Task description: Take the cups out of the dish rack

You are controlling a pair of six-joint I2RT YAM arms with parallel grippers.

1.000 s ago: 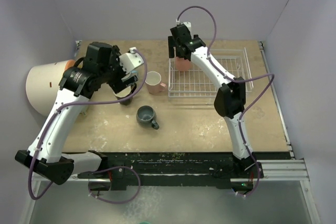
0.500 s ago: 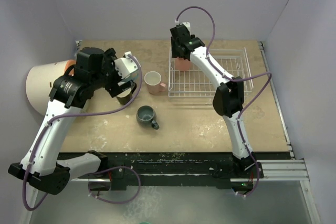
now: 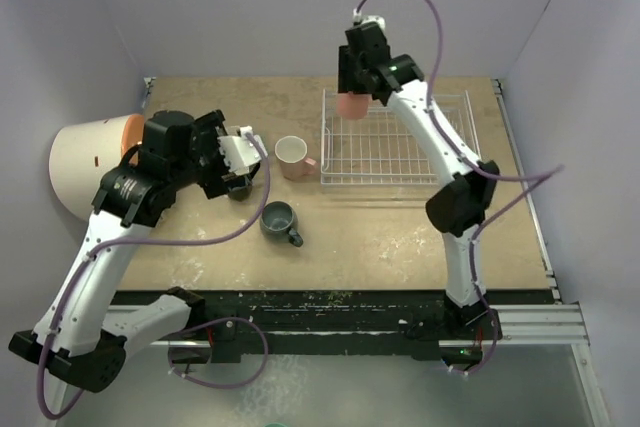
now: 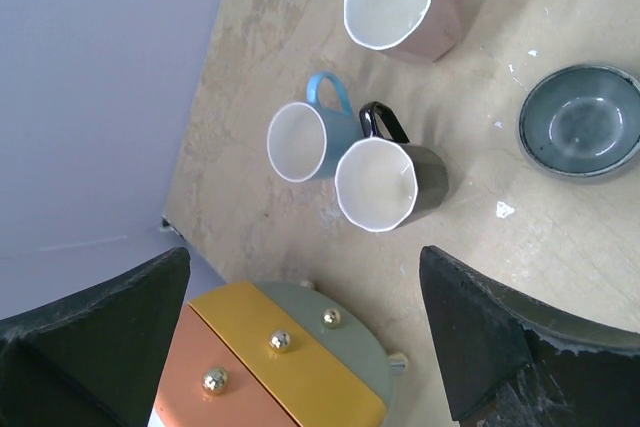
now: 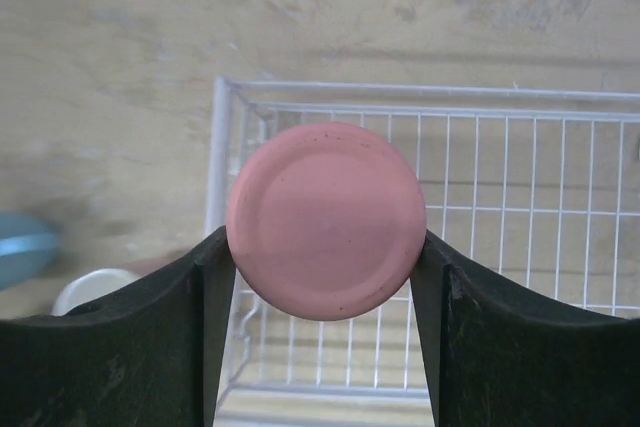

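while four mugs (image 4: 400, 2) (image 4: 298, 140) (image 4: 385, 184) (image 4: 580, 122) stand upright, right gripper (image 5: 325, 247) clamps one tumbler (image 5: 325, 207).

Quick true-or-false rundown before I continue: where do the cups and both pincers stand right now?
1. The right pincer is shut on the salmon tumbler. True.
2. The left pincer holds the black mug. False: it is open and empty, above that mug.
3. The pale pink mug sits inside the dish rack. False: it stands on the table, left of the rack.
4. The dark grey-blue mug stands on the table, outside the rack. True.
5. The light blue mug stands right beside the black mug. True.
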